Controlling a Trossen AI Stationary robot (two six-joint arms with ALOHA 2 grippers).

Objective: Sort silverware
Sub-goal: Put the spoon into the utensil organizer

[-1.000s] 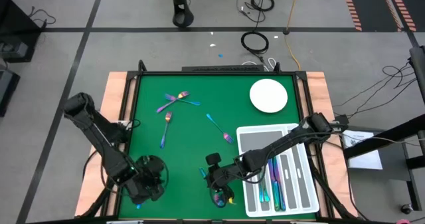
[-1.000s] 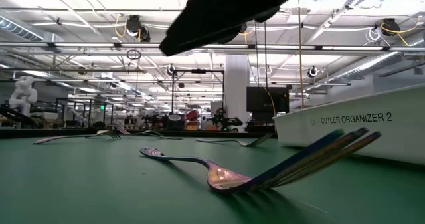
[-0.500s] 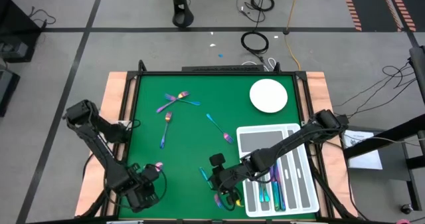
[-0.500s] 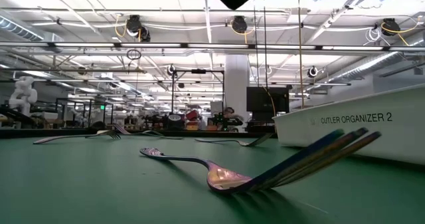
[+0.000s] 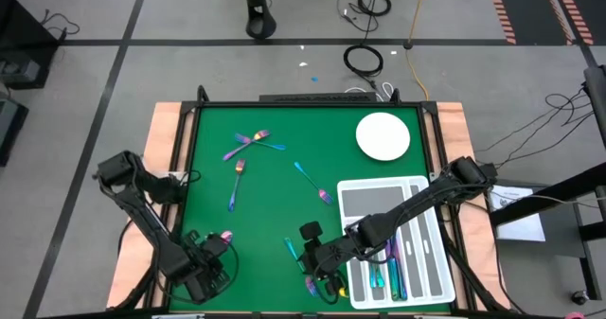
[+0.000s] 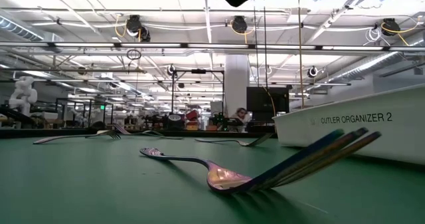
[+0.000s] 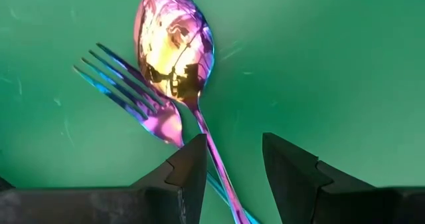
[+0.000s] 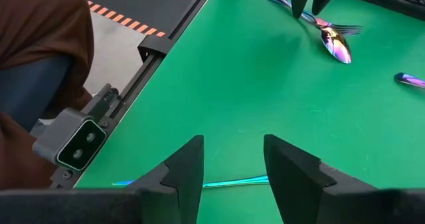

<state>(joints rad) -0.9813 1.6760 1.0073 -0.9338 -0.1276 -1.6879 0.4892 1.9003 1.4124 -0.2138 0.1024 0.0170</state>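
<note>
High view: the left gripper [image 5: 210, 262] is poised at the near-left of the green desk [image 5: 275, 186], the right gripper [image 5: 317, 262] just beside the white compartmented tray [image 5: 417, 262].

Low view: "CUTLER ORGANIZER 2" is printed on the tray wall.

Left wrist view: an iridescent pink-gold spoon [image 7: 174, 48] and a rainbow fork [image 7: 133, 91] are crossed ahead; the spoon's handle runs lengthwise between the released jaws.

Right wrist view: released jaws; a slim iridescent handle [image 8: 226, 181] lies crosswise between them.

Two slim dark arms; left end effector [image 7: 231, 163] and right end effector [image 8: 232, 163]: matte black angular fingers.
</note>
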